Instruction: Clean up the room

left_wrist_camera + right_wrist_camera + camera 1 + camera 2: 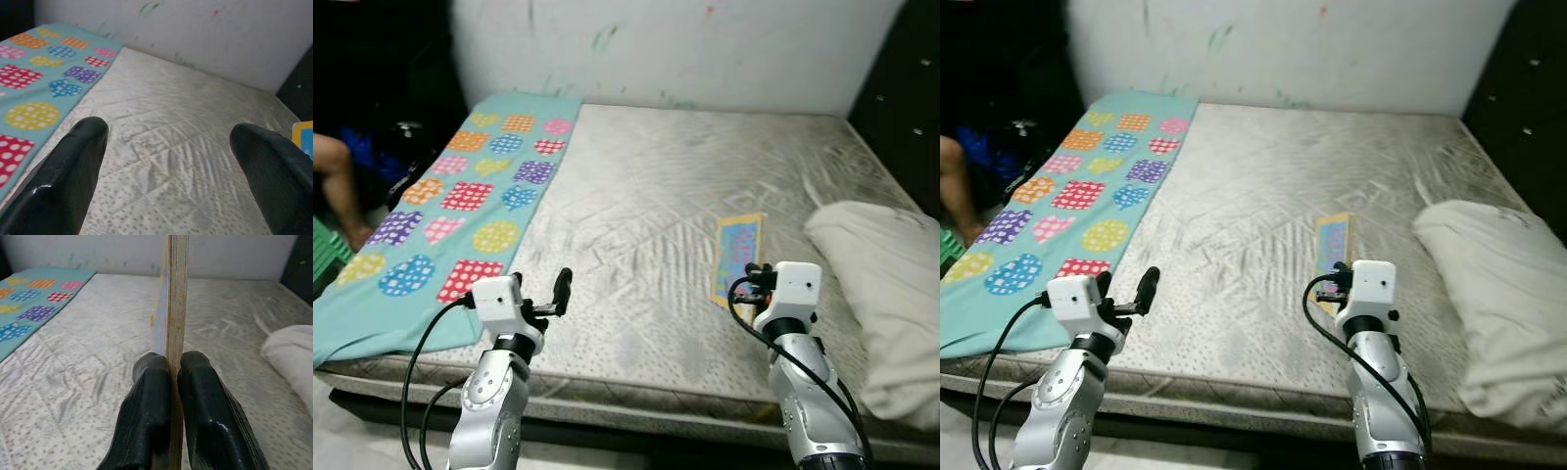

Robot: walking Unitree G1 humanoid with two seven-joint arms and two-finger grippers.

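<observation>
R gripper (pixel 168 382): fingers pinched tight on the near edge of a thin flat board (pixel 738 257), so it's holding it. Wrist view shows the board edge-on betw the two pads, plywood-like layered edge, colourful printed face on one side. From the head cam the board looks rectangular w/ yellow border and blue/pink picture, prob a kids' puzzle or picture board; reads as rigid and light.

L gripper (pixel 558 294): fingers spread wide, nothing betw them, hovering over the mattress (pixel 656 196) near its front edge, just beside the blanket.

Landmark = mattress. Board is held up over its right-centre part, toward the front edge, far end clear of the surface too. White pillow (pixel 886 284) on the mattress's right side, near the board but apart. Teal blanket (pixel 460 211) w/ dotted coloured shapes runs along the mattress's left side, hanging off the front-left corner.

Step, my read: grasp done, lift/carry stage. Next calls for carrying the board away from the mattress w/ grip kept firm, thin edge could slip or pivot, then taking it to a storage spot. Person's leg (pixel 337 181) beyond the mattress's left side.
</observation>
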